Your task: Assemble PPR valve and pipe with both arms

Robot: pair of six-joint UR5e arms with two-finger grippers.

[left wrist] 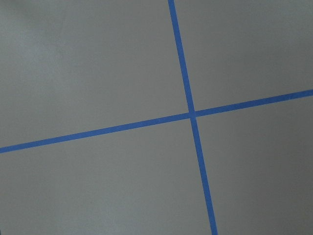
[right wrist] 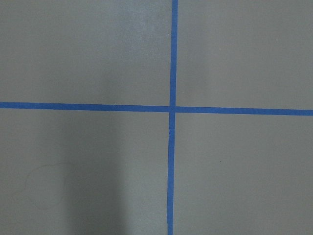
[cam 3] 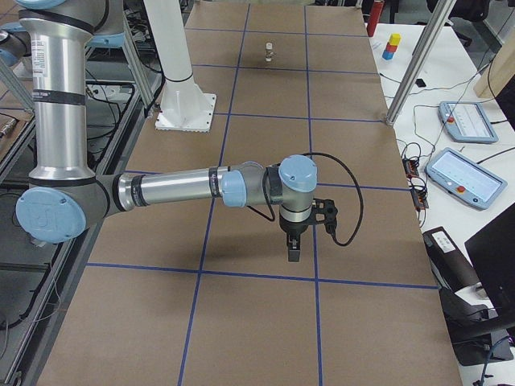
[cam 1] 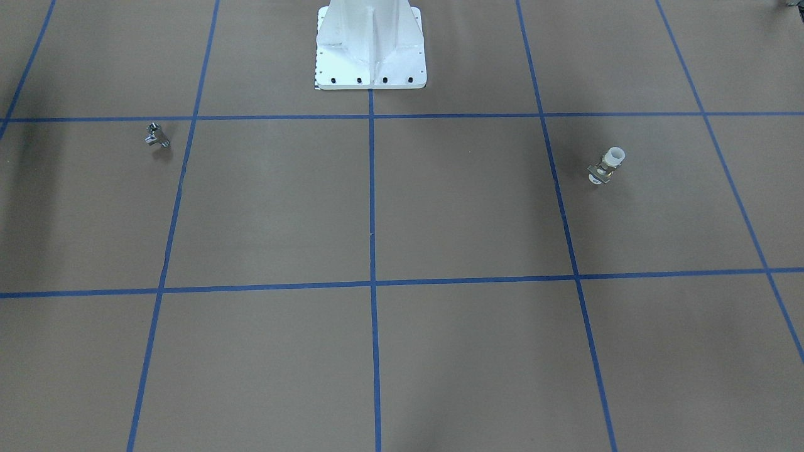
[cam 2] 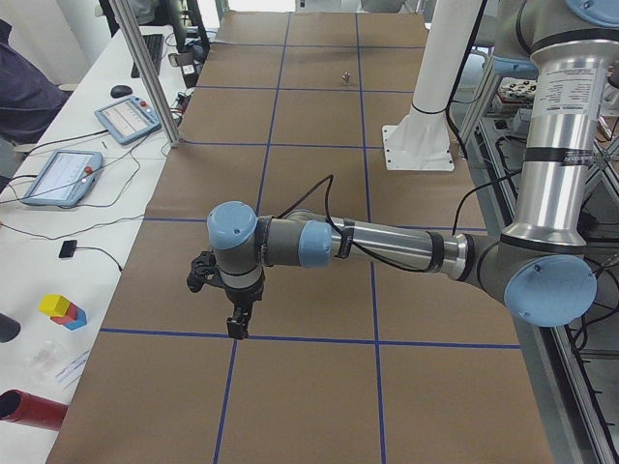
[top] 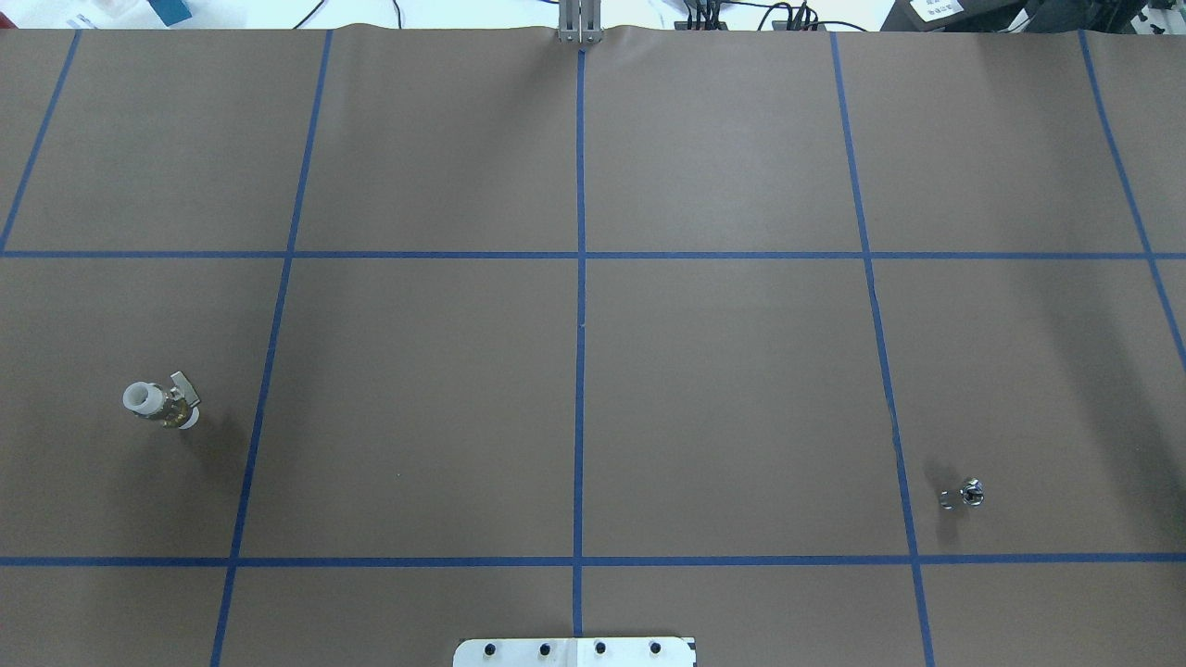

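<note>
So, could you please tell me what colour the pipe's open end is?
The pipe end is white; the overhead exterior view shows it best.

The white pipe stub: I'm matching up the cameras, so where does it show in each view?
Front-facing: pipe right of centre, upper half.
Overhead: pipe at far left, just below mid-height.
Exterior left: not visible.
Exterior right: pipe tiny, near the top centre.
Left wrist: not in it.
Right wrist: not in it.
Shared landmark: the robot's white base plate, seen in all four exterior views.
</note>
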